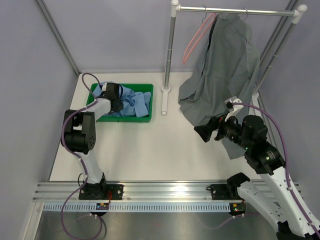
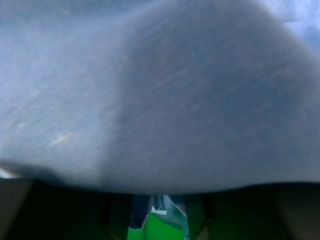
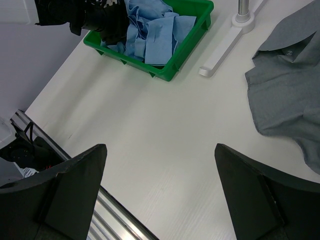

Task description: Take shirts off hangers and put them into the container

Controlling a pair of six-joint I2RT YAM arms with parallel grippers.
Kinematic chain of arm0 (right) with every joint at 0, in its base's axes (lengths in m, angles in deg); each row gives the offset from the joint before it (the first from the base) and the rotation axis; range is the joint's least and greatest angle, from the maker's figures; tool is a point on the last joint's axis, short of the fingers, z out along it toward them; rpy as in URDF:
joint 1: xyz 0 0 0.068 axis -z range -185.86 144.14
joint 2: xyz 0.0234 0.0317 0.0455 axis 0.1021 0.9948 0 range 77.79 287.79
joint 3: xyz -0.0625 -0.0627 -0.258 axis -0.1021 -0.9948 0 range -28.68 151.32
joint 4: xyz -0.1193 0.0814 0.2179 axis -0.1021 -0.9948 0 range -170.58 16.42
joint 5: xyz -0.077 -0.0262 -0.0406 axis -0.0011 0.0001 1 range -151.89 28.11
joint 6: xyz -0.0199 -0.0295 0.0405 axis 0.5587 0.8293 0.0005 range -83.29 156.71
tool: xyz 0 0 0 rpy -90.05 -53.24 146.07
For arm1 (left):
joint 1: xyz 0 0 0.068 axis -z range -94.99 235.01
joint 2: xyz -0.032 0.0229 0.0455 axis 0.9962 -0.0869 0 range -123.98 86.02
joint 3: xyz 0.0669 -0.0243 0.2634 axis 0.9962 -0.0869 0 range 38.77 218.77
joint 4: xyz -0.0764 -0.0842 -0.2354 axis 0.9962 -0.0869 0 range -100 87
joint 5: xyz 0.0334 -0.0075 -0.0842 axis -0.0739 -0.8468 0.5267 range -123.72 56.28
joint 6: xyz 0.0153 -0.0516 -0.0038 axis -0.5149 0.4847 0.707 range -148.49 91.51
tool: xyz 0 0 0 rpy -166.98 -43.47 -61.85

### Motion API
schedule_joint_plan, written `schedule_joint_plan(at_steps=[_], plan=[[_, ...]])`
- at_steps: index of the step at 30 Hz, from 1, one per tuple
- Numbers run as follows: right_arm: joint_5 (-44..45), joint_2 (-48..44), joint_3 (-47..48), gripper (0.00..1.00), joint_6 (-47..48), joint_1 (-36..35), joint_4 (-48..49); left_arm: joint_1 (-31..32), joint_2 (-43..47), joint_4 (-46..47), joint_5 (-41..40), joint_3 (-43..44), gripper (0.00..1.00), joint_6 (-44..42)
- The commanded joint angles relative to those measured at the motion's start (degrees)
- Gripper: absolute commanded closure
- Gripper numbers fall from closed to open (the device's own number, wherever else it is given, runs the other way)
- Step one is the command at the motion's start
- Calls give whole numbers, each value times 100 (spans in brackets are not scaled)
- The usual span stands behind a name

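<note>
Done: the light blue shirt [image 1: 134, 106] is off its hanger and lies bunched inside the green container [image 1: 150, 87], at the far left of the bench [image 1: 150, 150].
Freed hanger: the pink hanger [image 1: 196, 40] is bare and hooked on the rack rail [image 1: 235, 11].
Left to do: the grey shirt [image 1: 225, 65] is on the rail, and only the hook [image 1: 244, 12] of its hanger shows. It has to come off and go into the container. By my judgement the task is about half done.
Grey shirt, axis: the collar is up at the rail. The long axis runs down from there toward the near left, and the lower part lies spread on the bench.
Light blue shirt, axis: crumpled, so no clear direction can be read.
Container, axis: the long side runs left to right in the overhead view.
Left pincer [image 1: 114, 95]: down in the container against the blue cloth, which fills its own camera. I cannot tell whether it pinches any cloth.
Right pincer [image 3: 160, 150]: spread wide with nothing between the fingers, above the bare bench just beside the grey shirt's lower edge.
</note>
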Motion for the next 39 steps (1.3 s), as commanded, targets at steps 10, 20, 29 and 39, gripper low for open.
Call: schedule_joint_plan(at_steps=[10,20,29,39], plan=[[155,-104,248,1,66,14,-111,3,1417,-985,34,382,29,-214],[392,-298,643,1,101,14,-462,3,2911,-1626,78,-14,23,-355],[1218,-509,1285,1,277,14,-1112,3,5556,-1995,34,-366,15,-1347],[2343,-851,1786,1,444,5,-1833,3,7904,-2488,-28,-322,1,-1919]])
